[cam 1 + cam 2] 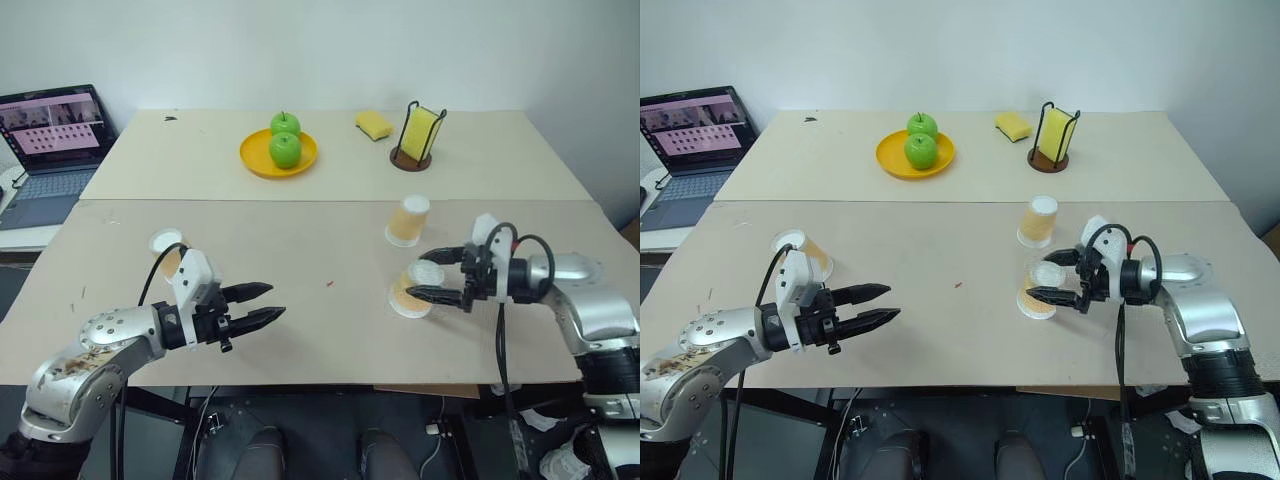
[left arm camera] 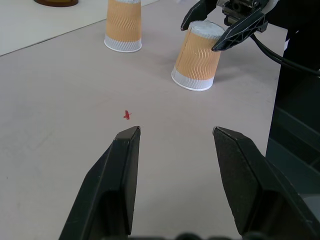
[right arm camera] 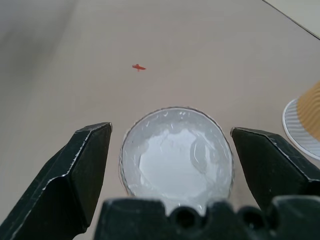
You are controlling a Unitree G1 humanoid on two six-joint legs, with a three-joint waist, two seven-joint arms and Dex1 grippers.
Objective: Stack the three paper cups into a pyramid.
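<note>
From the left eye view, three paper cups sit on the counter (image 1: 300,330): an upside-down cup (image 1: 408,220) at mid-right, a second upside-down cup (image 1: 412,290) just nearer the robot, and a third cup (image 1: 167,250) standing upside down far off at the left. The right gripper (image 1: 428,274) straddles the second cup's upturned base, fingers wide apart, seemingly lined up to grasp it; nothing is clamped yet. The left gripper (image 1: 260,305) hovers empty over bare counter. Behind sit two green apples (image 1: 285,140) on a yellow plate (image 1: 250,155) and two yellow sponges (image 1: 374,124), one in a wire holder. In the left wrist view, the left gripper's fingers (image 2: 122,165) stand with a gap between them and hold nothing. In the right wrist view, the white base of the cup (image 3: 176,155) lies between the right gripper's spread fingers (image 3: 85,160), not touched. No pyramid exists yet; the two right-hand cups stand near each other but apart.
</note>
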